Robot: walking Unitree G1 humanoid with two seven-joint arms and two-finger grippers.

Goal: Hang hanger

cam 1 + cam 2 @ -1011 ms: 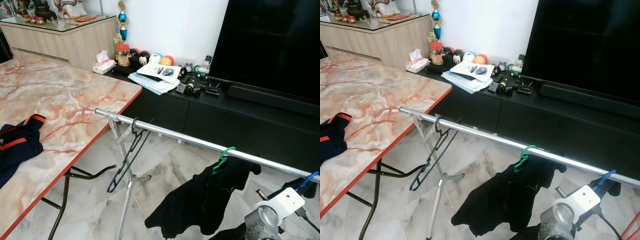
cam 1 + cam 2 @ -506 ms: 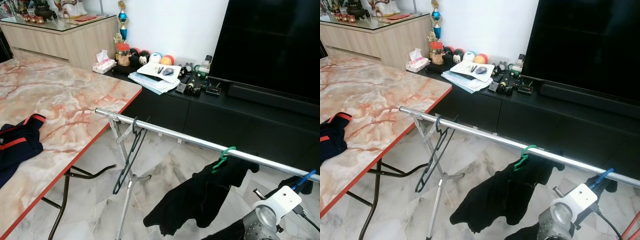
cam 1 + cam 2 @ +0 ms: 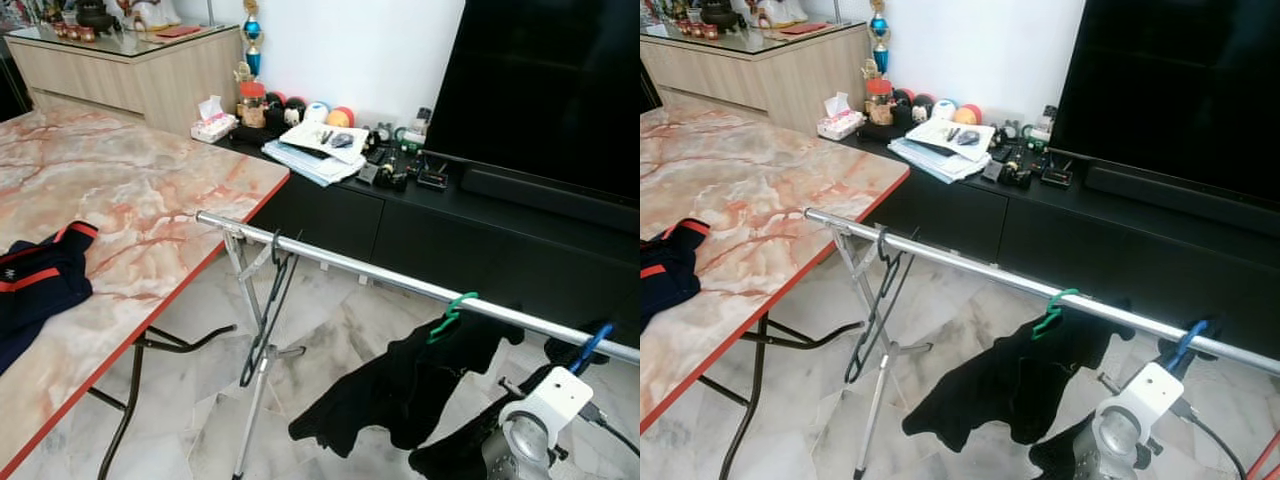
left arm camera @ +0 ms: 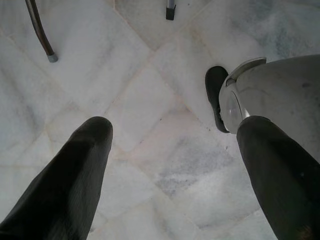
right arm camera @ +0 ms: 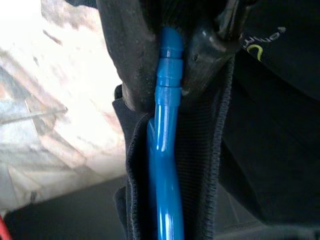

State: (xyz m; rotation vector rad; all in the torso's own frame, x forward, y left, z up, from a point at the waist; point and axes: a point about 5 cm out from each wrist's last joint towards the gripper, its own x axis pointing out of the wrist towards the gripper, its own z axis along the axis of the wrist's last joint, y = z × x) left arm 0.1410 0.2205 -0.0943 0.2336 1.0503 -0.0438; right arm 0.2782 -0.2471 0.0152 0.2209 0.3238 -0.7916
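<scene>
A silver rail (image 3: 380, 279) runs across on a folding stand. My right gripper (image 5: 167, 90) is shut on the neck of a blue hanger (image 5: 164, 165) that carries a black garment (image 3: 465, 452). Its blue hook (image 3: 593, 345) meets the rail at the right end; I cannot tell whether it rests over it. My right wrist (image 3: 535, 420) sits just below. A green hanger (image 3: 450, 312) with a black garment (image 3: 400, 390) hangs mid-rail. An empty black hanger (image 3: 267, 315) hangs near the left end. My left gripper (image 4: 175, 130) is open and points down at the marble floor.
A marble-top folding table (image 3: 150, 190) with a red edge stands on the left, a dark blue and red garment (image 3: 40, 285) on it. Behind the rail are a black TV cabinet (image 3: 450, 225) with clutter and a large TV (image 3: 550, 80). The stand's legs (image 3: 255, 395) reach the floor.
The blue hook has come up against the rail and the garment beneath it has risen. The empty black hanger has swung to hang more steeply. The camera has shifted slightly.
</scene>
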